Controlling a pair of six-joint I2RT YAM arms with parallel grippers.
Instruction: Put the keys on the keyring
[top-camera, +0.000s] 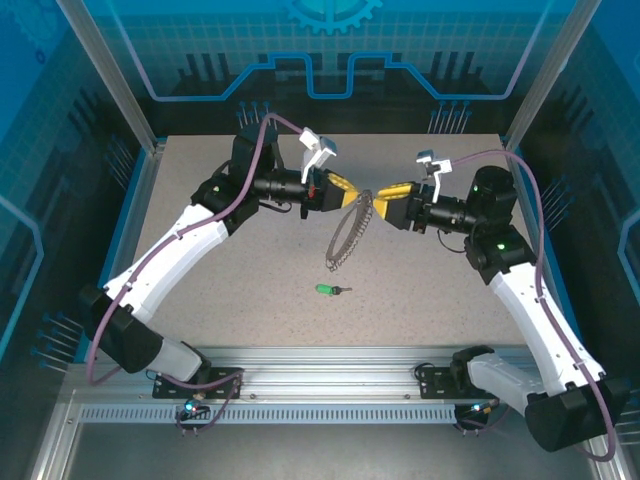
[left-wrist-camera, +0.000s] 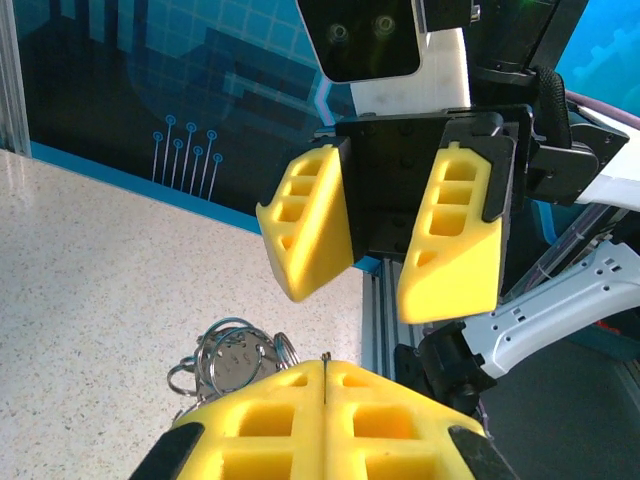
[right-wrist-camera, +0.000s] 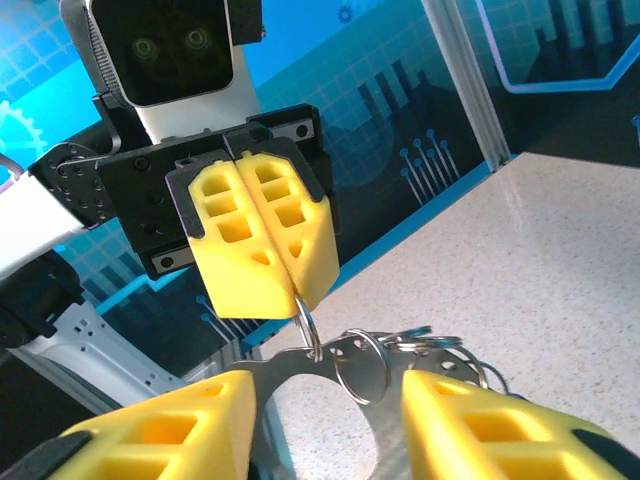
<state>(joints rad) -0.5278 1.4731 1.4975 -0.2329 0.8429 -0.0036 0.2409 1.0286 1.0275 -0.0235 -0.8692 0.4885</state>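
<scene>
Both claws are bright yellow: left claw (top-camera: 352, 191), right claw (top-camera: 384, 196). The key (top-camera: 328, 291) at 6 o'clock has a green head and a silvery blade. Keyring (right-wrist-camera: 300, 363) is silvery metal. Table (top-camera: 195, 171) is speckled beige, walls (top-camera: 300, 40) blue with circuit lines.

The left arm (top-camera: 190, 240) and right arm (top-camera: 535, 310) wear smooth white shells over their long links, with black joint housings between. The left claw (right-wrist-camera: 292, 285) and right claw (left-wrist-camera: 375, 285) carry bright yellow wedge-shaped fingers (left-wrist-camera: 315, 225), moulded with rows of rectangular pockets and set in black brackets. Above each claw sits a white camera block (right-wrist-camera: 185, 60) with a black twin-lens face. A mauve cable (top-camera: 268, 118) trails back from behind each claw, and small green lights (top-camera: 497, 243) glow on the right arm's black joints.
</scene>
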